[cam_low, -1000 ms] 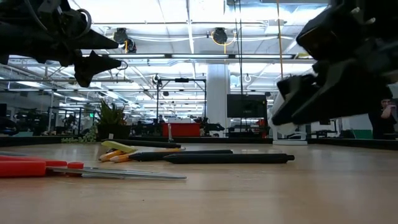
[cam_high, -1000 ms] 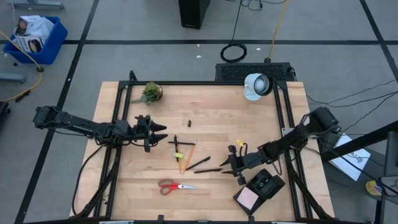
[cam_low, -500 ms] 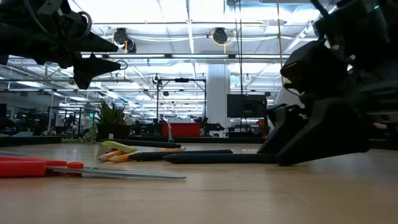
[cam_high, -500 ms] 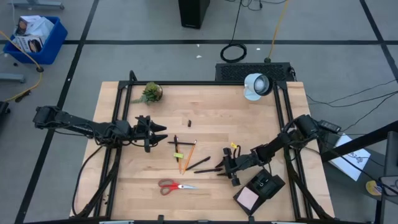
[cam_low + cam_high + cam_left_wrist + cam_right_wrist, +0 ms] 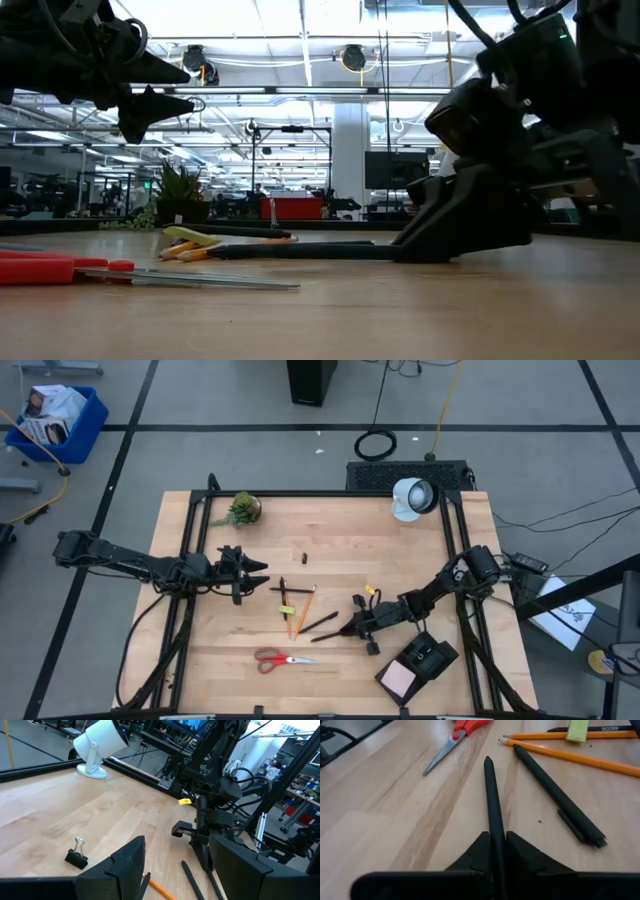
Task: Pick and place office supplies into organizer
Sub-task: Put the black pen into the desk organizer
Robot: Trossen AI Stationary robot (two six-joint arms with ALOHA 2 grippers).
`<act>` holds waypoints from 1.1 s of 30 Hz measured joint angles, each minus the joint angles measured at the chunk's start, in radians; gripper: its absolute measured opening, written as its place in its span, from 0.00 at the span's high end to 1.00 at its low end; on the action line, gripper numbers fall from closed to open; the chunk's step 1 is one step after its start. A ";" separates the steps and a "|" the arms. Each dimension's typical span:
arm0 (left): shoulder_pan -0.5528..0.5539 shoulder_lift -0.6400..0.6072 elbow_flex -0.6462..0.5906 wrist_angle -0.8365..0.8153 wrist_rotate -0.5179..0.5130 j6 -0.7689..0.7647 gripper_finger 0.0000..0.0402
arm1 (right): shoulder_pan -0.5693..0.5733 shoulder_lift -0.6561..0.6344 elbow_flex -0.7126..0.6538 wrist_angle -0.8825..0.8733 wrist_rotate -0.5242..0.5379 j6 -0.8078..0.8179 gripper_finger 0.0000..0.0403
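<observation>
Your right gripper (image 5: 496, 851) sits low on the wooden table (image 5: 380, 820), its two dark fingers (image 5: 475, 855) pressed against either side of a black pen (image 5: 491, 795) that runs straight ahead from them. Just beside it lies a second black pen (image 5: 555, 795), angled away. Beyond are orange-yellow pencils (image 5: 570, 756), and red-handled scissors (image 5: 457, 737) with blades pointing back toward you.

A robotics lab is showing here: a wooden table (image 5: 330, 530) is standing on a grey floor crossed by black tape lines (image 5: 300, 427), cables (image 5: 377, 444) are trailing beyond its far edge, and ceiling strip lights (image 5: 300, 60) are shining over distant equipment racks (image 5: 290, 160).
</observation>
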 joint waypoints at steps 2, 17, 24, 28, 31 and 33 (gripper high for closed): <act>0.000 0.000 0.000 0.000 0.000 0.000 0.44 | 0.000 0.004 0.000 -0.004 -0.002 0.001 0.92; 0.000 0.000 0.000 0.030 0.000 -0.062 0.44 | 0.002 -0.014 -0.003 0.128 -0.008 -0.021 0.92; 0.000 0.000 0.000 0.028 0.043 -0.264 0.44 | 0.002 -0.066 -0.004 0.081 0.022 -0.061 0.90; 0.000 0.000 0.000 0.026 0.112 -0.425 0.44 | 0.001 -0.110 -0.004 0.047 0.029 -0.106 0.92; 0.000 0.000 0.000 -0.016 0.134 -0.574 0.44 | 0.002 -0.148 0.000 0.042 0.048 -0.148 0.91; -0.001 0.000 0.000 -0.040 0.144 -0.660 0.44 | 0.002 -0.168 0.002 0.042 0.079 -0.185 0.90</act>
